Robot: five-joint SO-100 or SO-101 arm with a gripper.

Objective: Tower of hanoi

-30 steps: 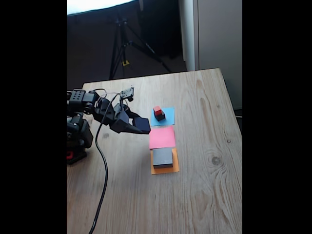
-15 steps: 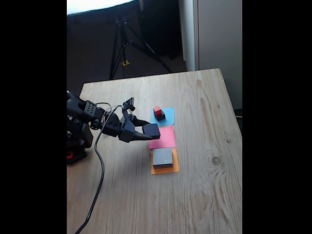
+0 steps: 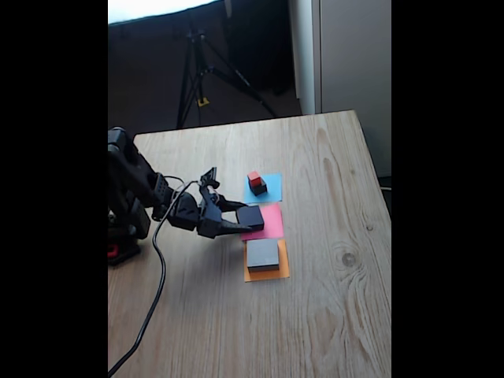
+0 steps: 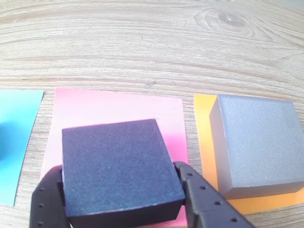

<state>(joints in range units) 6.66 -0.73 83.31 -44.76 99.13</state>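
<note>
Gripping the black slab [image 4: 118, 168] from both sides, the gripper [image 4: 121, 199] has its two dark, hole-dotted plastic fingers [image 4: 202, 199] pressed against the slab's opposite edges. In the wrist view the slab is a matte, finely grained square with crisp corners, held over the pink paper square [image 4: 118, 107]; whether it touches the paper cannot be told. In the fixed view the gripper [image 3: 240, 222] reaches from the left, with the slab [image 3: 250, 216] at the pink paper's [image 3: 268, 223] left edge.

Just beside it, the grey slab [image 4: 259, 142] lies flat on the orange paper square [image 4: 204, 137]; it is wider, thick-sided, with the same fine sandy surface. In the fixed view the grey slab [image 3: 263, 254] sits nearest the camera on its orange sheet [image 3: 266, 273].

On the far blue paper square [image 3: 270, 187] stands the small black cube [image 3: 258, 187] with the tiny red cube [image 3: 253, 178] on top.

The wooden table [image 3: 331, 299] is pale, with long grain lines and a dark knot. A black cable [image 3: 153, 299] trails from the arm [image 3: 130, 189] across it.
</note>
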